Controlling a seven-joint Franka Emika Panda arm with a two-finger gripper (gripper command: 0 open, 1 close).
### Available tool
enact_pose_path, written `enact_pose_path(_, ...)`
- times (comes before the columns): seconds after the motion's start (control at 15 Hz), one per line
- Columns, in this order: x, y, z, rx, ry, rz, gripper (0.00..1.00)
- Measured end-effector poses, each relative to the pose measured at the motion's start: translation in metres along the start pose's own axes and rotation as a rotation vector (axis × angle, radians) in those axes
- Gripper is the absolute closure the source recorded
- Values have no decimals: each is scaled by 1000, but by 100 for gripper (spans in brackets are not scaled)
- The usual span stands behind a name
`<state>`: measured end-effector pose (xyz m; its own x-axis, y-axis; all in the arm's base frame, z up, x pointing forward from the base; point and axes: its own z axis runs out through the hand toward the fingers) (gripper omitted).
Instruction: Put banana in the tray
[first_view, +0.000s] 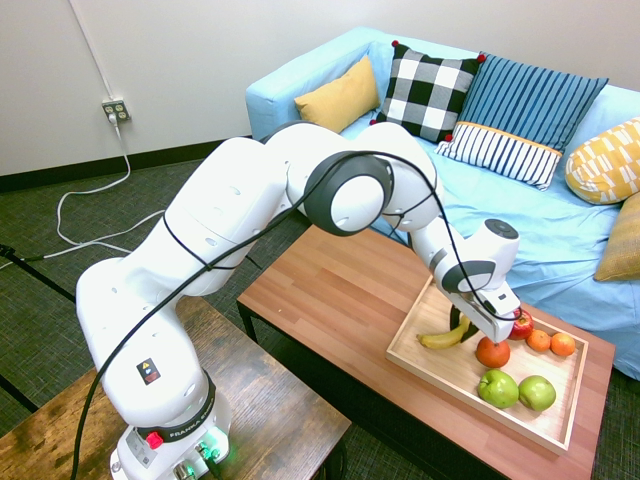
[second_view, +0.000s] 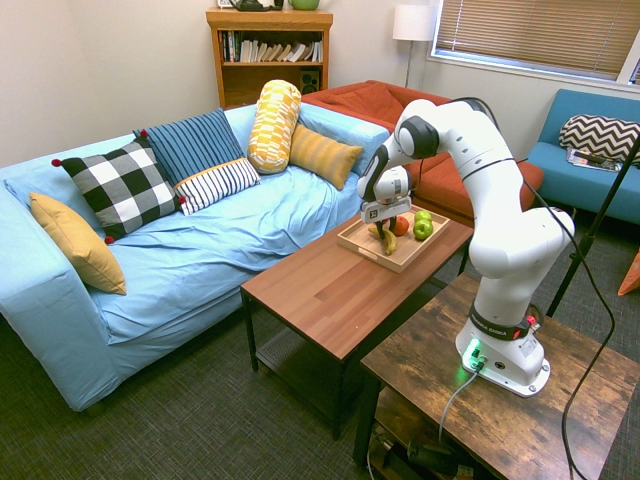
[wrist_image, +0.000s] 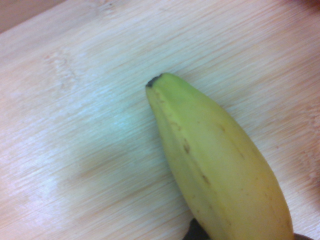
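- While the white arm (first_view: 225, 205) is stretched over the reddish-brown table (first_view: 335, 285), the gripper (first_view: 462, 328) is kept low, above the light wooden tray (first_view: 448, 375).
- The banana (first_view: 439, 341) is grasped by the gripper; its jaws are closed on the fruit, as is seen in the first exterior view.
- The banana is located inside the outline of the tray, near the tray side that is farther from the two green apples. Whether the tray floor is touched by it cannot be told.
- In the wrist view, the greenish end of the banana with its dark tip is shown over the pale wood grain, and small brown marks are seen on the yellow skin.
- In the tray, a red apple (first_view: 522, 323) is partly covered by the gripper's white body in the first exterior view.
- Beside the red apple, two small oranges (first_view: 538, 341) are placed close to each other.
- A larger orange-red fruit (first_view: 492, 353) is situated between the banana and the green apples (first_view: 498, 389), which are placed side by side.
- Behind the table, a sofa (first_view: 405, 155) with a light blue cover is seen. On it, a black-and-white checked pillow (first_view: 430, 90), a blue striped pillow (first_view: 525, 105) and a white pillow with dark stripes (first_view: 500, 153) are leaned together.
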<state>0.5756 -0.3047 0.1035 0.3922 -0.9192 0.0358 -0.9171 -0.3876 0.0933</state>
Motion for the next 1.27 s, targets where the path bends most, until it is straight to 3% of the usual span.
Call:
enact_pose_path(0.07,0,0,1,0,-1,1,0)
enact_pose_path(0.8,1,-4,-7,16,3,-13,0)
enact_pose_path(1.27,-15,7,-88,56,52,-25,0)
